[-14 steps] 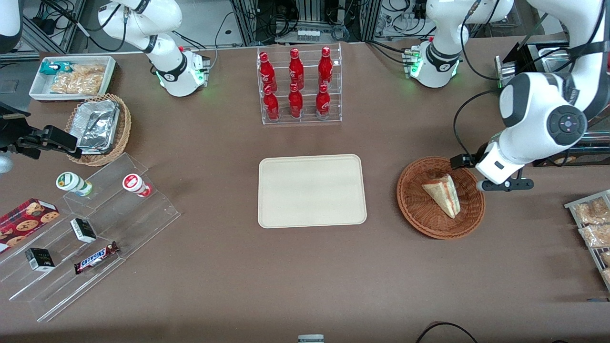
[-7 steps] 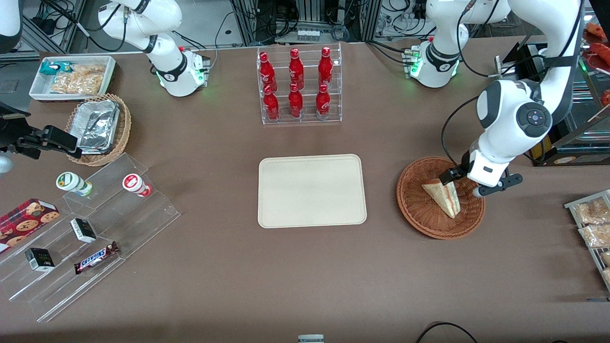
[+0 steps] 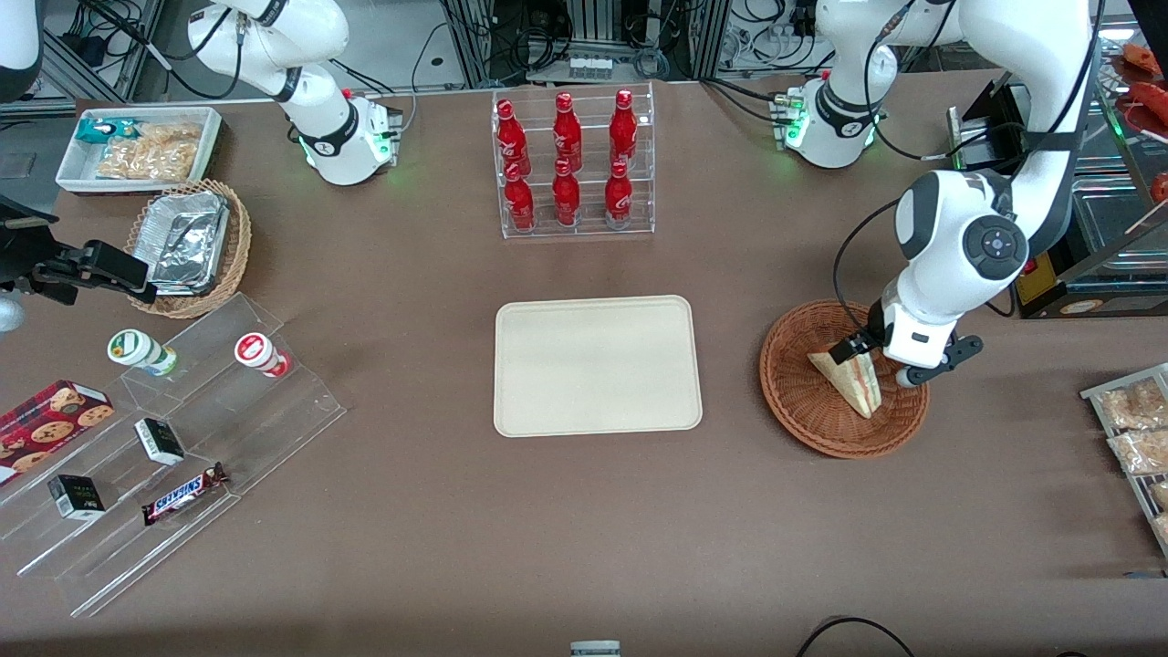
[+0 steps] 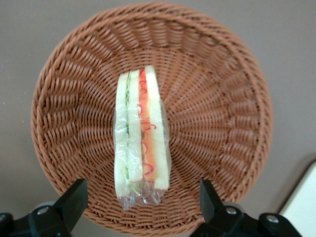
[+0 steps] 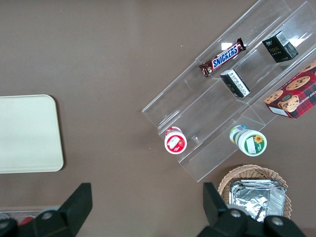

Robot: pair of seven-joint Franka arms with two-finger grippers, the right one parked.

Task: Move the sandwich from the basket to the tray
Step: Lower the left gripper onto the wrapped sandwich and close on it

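Note:
The sandwich is a clear-wrapped wedge that lies in the reddish-brown wicker basket, toward the working arm's end of the table. My left gripper hangs open over the basket, just above the sandwich's wide end. In the left wrist view the sandwich lies on its side in the basket. My gripper is open there, with one black finger on each side of the sandwich's end, apart from it. The cream tray lies bare at mid-table beside the basket.
A clear rack of red bottles stands farther from the camera than the tray. A stepped clear shelf with snacks, a tan basket of foil containers and a white bin are at the parked arm's end. Snack packets lie near the basket.
My left gripper has moved from beside the basket's rim to over the basket and come down above the sandwich's wide end. The sandwich has not moved.

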